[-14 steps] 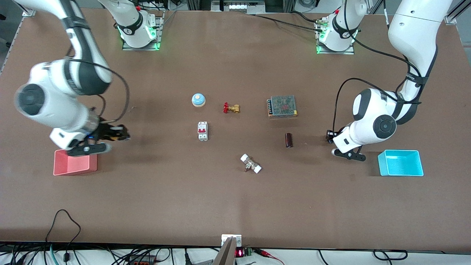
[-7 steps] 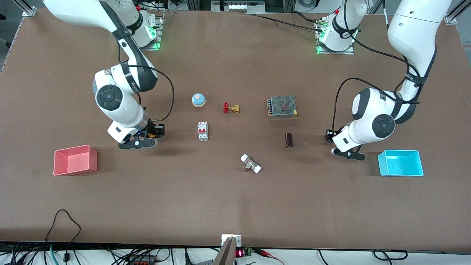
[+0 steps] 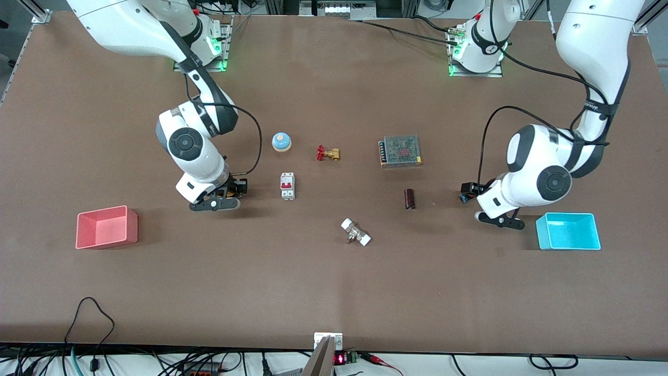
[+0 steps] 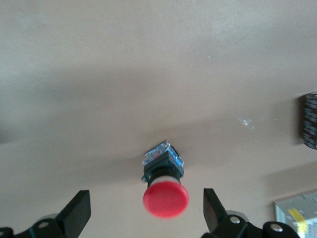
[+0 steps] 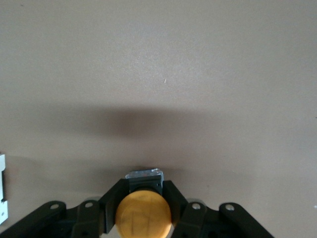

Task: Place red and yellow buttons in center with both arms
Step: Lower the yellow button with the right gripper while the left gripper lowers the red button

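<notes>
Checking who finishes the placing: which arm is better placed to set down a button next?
Right. The right gripper is shut on the yellow button low over the table. The left gripper is open, the red button between its fingers.

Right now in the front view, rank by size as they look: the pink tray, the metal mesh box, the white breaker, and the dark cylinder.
1. pink tray
2. metal mesh box
3. white breaker
4. dark cylinder
All sit on the table at similar camera distance, so the order seems reliable.
</notes>
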Robot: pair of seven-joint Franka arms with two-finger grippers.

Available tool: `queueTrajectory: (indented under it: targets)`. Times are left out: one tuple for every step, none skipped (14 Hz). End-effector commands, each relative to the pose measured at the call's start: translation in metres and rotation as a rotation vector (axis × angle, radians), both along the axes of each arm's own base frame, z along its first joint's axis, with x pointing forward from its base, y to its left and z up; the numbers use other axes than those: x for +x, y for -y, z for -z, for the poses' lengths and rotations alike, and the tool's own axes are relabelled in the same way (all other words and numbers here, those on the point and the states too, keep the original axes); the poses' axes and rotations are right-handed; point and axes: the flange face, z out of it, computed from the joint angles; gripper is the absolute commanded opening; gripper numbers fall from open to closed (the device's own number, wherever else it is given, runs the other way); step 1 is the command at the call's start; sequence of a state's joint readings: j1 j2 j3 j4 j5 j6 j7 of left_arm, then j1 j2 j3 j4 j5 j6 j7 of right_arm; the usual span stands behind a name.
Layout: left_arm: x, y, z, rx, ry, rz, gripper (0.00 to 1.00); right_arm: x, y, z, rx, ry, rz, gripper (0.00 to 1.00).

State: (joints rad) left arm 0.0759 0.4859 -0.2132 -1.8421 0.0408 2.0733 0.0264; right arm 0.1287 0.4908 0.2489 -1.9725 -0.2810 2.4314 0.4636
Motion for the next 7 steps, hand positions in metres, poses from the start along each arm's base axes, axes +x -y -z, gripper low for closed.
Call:
queueTrajectory:
  targets:
    - [0.018,-0.007,-0.043,-0.006,-0.003,-0.006,1.00,-0.001,-0.003,-0.001,-0.003,0.021,0.008,0.36]
    - [0.024,-0.012,-0.056,-0.001,0.002,-0.011,1.00,-0.001,-0.003,0.000,-0.002,0.020,0.011,0.37]
    - [0.031,-0.018,-0.069,0.005,0.015,-0.017,1.00,-0.001,-0.003,0.000,-0.002,0.019,0.011,0.41]
    - [0.039,-0.026,-0.085,0.012,0.035,-0.027,1.00,-0.001,-0.003,0.000,-0.002,0.020,0.011,0.45]
    - [0.047,-0.032,-0.102,0.022,0.060,-0.024,1.00,-0.001,-0.002,0.003,-0.002,0.016,0.012,0.49]
    - [0.055,-0.039,-0.120,0.042,0.082,0.009,1.00,0.000,-0.002,0.002,-0.001,0.018,0.012,0.55]
    - [0.061,-0.046,-0.136,0.066,0.104,0.060,1.00,0.000,-0.003,0.001,0.000,0.020,0.011,0.65]
